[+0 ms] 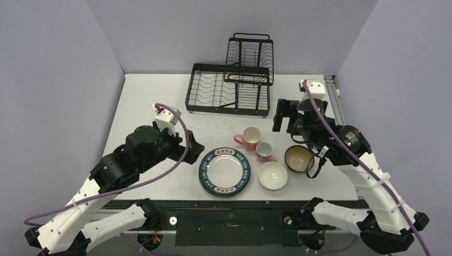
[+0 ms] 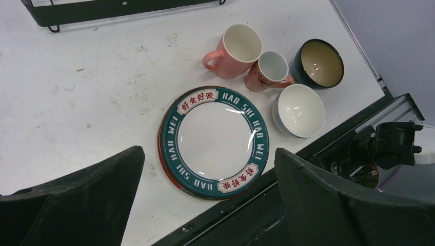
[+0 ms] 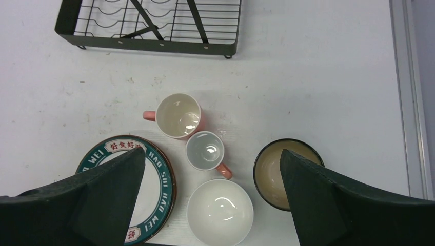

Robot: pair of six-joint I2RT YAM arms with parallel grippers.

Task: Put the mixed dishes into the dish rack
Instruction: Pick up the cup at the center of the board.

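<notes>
Left gripper (image 2: pixel 205 156) and right gripper (image 3: pixel 211 156) hang wide open and empty; best pinch the rim of the lettered plate (image 2: pixel 214 141) squarely before lifting toward the dish rack (image 1: pixel 226 66).

The left arm (image 1: pixel 114 170) rises from the near left base, folded at the elbow, with the wrist directed inward. The left gripper (image 1: pixel 193 146) has its jaws spread wide and holds nothing. The right arm (image 1: pixel 368 181) rises from the near right base, its forearm angled inward and forward. The right gripper (image 1: pixel 284 115) has its jaws spread wide, with both fingers (image 3: pixel 87 200) bare
</notes>
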